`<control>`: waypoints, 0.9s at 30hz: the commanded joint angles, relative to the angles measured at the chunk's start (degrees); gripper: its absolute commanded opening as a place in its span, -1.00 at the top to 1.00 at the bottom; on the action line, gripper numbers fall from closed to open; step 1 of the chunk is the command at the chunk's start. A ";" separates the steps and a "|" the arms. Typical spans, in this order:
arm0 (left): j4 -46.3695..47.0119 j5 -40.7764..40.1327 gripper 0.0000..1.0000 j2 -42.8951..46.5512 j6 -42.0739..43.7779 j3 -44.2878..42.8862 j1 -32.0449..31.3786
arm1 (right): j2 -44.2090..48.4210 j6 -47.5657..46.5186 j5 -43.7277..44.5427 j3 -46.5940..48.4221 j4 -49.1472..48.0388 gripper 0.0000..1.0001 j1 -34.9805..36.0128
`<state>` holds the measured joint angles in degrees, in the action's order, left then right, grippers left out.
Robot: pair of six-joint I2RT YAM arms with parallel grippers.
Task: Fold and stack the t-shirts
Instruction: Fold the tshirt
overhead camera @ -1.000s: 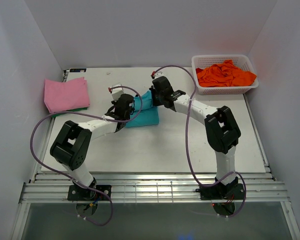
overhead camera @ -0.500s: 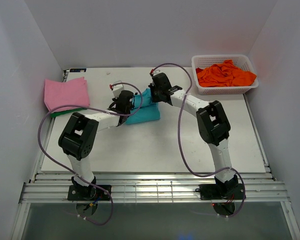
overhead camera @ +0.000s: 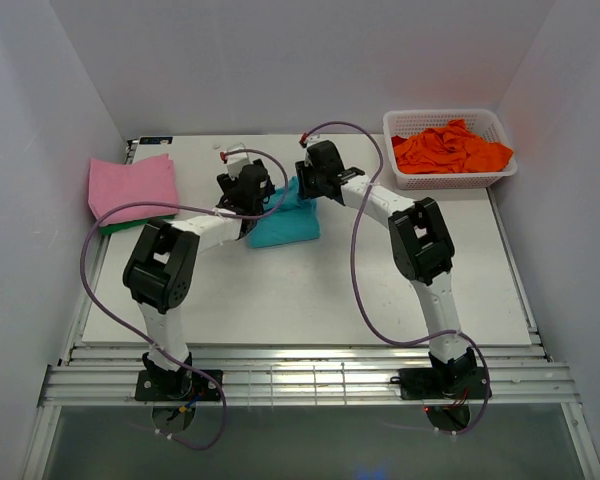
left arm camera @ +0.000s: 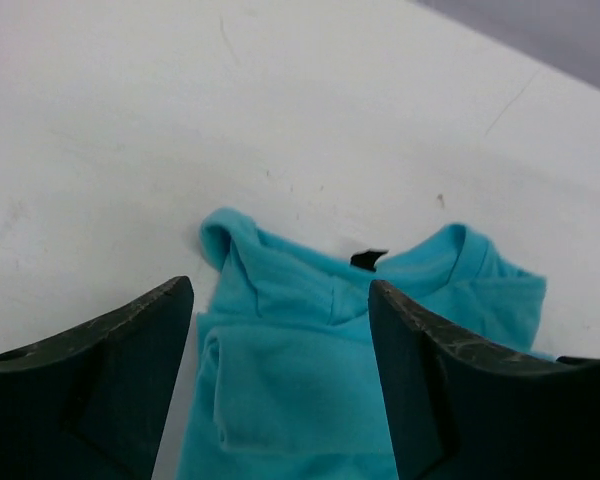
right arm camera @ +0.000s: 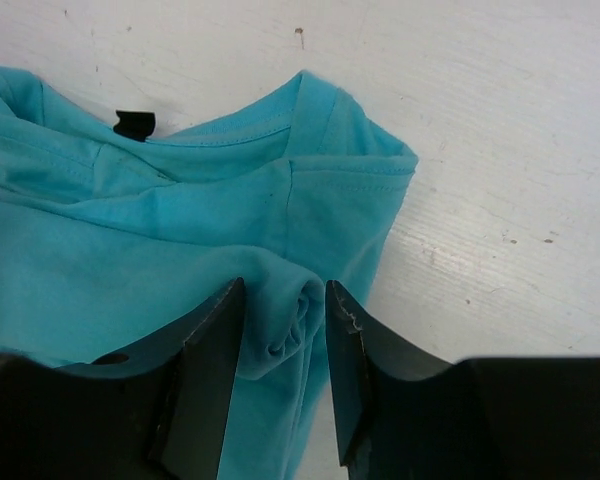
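L fingers (left arm camera: 100,385) spread wide over teal tee (left arm camera: 290,390), R fingers (right arm camera: 205,390) astride its fold, grip unclear

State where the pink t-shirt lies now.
In the top view, the pink t-shirt lies folded at the far-left edge of the table, atop a green t-shirt, well left of the teal t-shirt.

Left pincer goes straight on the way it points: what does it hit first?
Most likely the teal shirt, lying dead ahead on the table; depth is hard to judge.
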<state>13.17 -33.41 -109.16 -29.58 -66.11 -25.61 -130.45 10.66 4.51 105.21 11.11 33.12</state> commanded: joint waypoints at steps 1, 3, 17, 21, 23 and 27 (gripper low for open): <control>3.61 -5.87 -0.64 5.44 5.75 -4.55 0.38 | 5.01 -3.35 1.81 1.76 -3.82 0.11 -0.43; 4.49 -6.40 -0.64 7.46 7.17 -4.56 0.47 | 7.83 -3.71 2.60 -0.60 -5.74 0.11 -0.43; 5.46 11.51 1.00 14.61 -11.28 15.57 -9.46 | 23.14 1.47 -12.32 -24.26 -13.66 0.84 0.19; 8.45 15.47 1.00 8.80 -11.90 15.22 -10.52 | 20.42 2.18 -16.11 -23.21 -13.58 0.84 0.19; 8.80 15.48 1.00 6.16 -11.90 14.87 -10.69 | 18.57 2.35 -18.04 -22.42 -13.58 0.84 0.27; 9.68 13.99 1.00 3.44 -11.11 14.60 -10.69 | 15.07 2.44 -21.65 -19.79 -14.37 0.85 0.19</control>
<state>20.29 -20.08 -106.02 -40.42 -50.92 -36.14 -113.89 12.36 -12.27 82.02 -1.48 33.12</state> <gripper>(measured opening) 0.014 0.078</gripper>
